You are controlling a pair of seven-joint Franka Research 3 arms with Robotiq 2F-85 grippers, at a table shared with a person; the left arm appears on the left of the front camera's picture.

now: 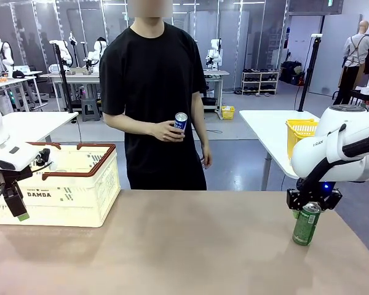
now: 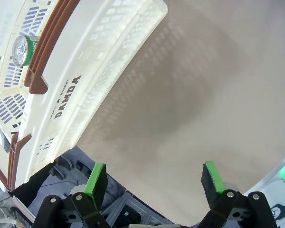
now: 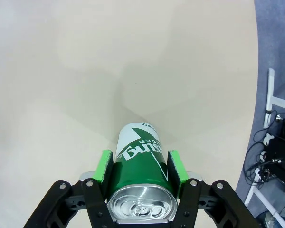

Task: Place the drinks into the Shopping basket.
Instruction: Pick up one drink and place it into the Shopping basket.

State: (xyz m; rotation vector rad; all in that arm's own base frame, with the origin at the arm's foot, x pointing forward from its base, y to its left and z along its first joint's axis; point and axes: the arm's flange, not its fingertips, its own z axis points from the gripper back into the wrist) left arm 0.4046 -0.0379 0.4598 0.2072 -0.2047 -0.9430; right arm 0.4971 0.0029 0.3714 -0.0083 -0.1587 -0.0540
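Gripping a green can [image 3: 141,156] between its green pads, the right gripper [image 1: 313,206] sits at the lower right of the front view, jaws clenched on the can's upper part just below the silver top. The can stands upright over the tan table [image 1: 184,252], near its right edge. Whether its base rests on the surface or hangs just above it cannot be told.

The left gripper [image 2: 154,178] has its jaws spread wide with nothing between them. In the front view it hangs at the lower left, in front of the "DAMDA" side of the Shopping basket [image 1: 80,196]. In the left wrist view its fingers frame bare tabletop and the table's near edge, with the basket in the upper left of that frame.

The cream slotted basket with brown rim and handles sits on the table at the left. A second green can [image 2: 24,50] stands inside it, silver top up, close to a brown handle.

Across the table, at the centre of the front view, a person in a black T-shirt holds a blue can [image 1: 181,121] upright in one hand [image 1: 169,131] at waist height, well apart from both grippers.
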